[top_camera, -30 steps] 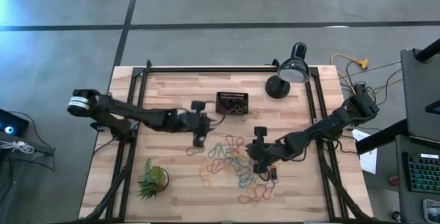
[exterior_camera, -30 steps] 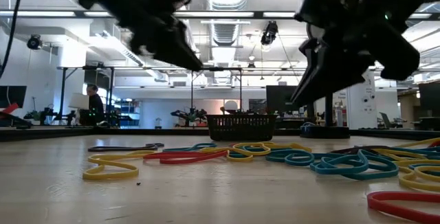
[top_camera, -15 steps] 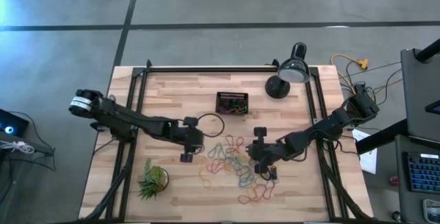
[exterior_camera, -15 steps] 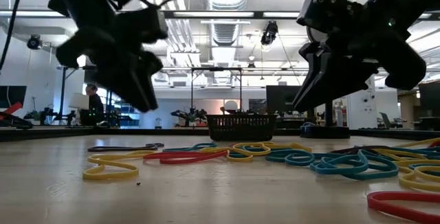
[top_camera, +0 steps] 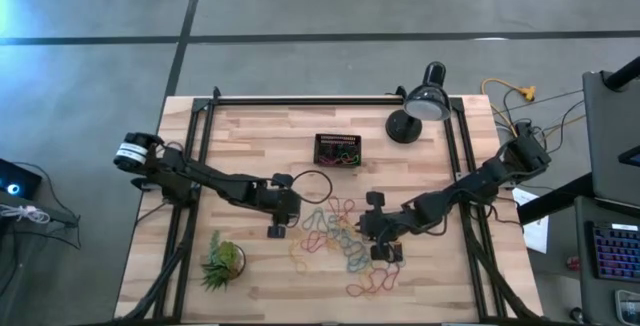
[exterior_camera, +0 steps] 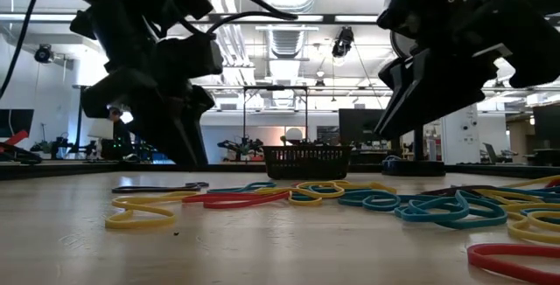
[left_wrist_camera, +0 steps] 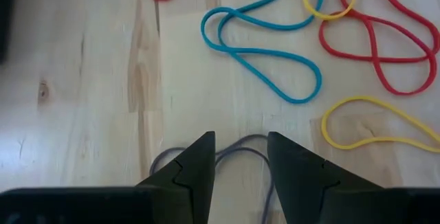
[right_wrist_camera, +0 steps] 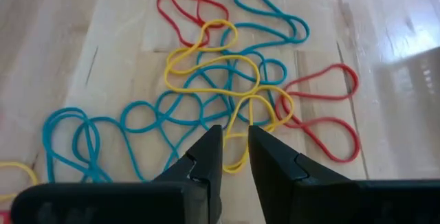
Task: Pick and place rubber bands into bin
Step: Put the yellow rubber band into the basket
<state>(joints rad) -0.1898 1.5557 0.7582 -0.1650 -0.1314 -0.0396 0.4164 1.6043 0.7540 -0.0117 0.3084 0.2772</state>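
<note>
Rubber bands (top_camera: pixel 335 231) mostly still litter the counter (top_camera: pixel 250 136); a few fill the bin (top_camera: pixel 338 150). Left hand (left_wrist_camera: pixel 239 157) part-open, empty; right hand (right_wrist_camera: pixel 236 148) narrowly parted, empty.

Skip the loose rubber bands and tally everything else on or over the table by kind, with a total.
Grippers: 2, left gripper and right gripper
Bin: 1
Desk lamp: 1
Plant: 1
Total: 5

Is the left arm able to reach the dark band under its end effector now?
Probably yes: the left end effector hovers open right above the dark rubber band, with bare wood around and nothing between.
</note>
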